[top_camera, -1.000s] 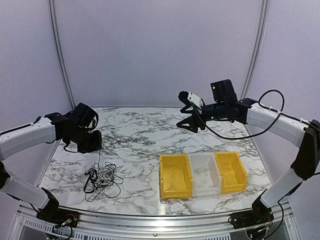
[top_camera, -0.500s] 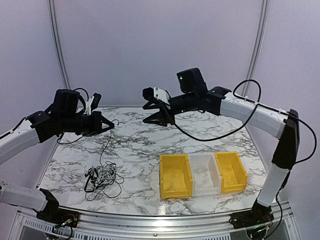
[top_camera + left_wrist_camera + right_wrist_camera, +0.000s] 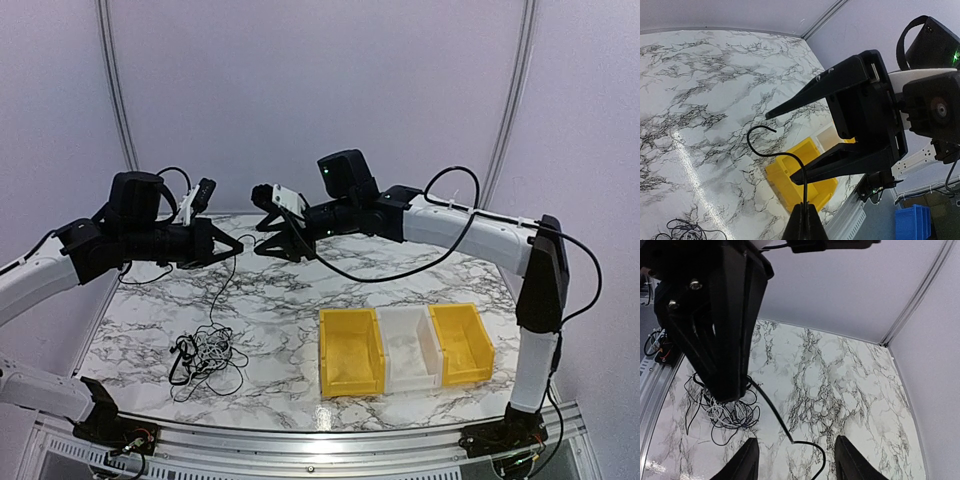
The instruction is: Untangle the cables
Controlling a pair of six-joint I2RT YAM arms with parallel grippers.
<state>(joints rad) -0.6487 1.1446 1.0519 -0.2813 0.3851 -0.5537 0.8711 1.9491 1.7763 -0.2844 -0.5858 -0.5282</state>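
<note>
Top view: left tool (image 3: 222, 246) is clamped on one thin black cable (image 3: 217, 290), lifted above the worktop (image 3: 300, 285); the cable trails down to the tangle of black and white cables (image 3: 205, 352) lying front left; right tool (image 3: 268, 236) stands jaws apart, just beside the cable's free end.

Left wrist view: the hooked free end appears between the right tool's spread fingers, untouched.

Right wrist view: the same end curls between its own fingertips (image 3: 747, 460).

Assessment: cord light, limp, likely slippery; grip just behind the hook, pulling gently lest loops tighten.
</note>
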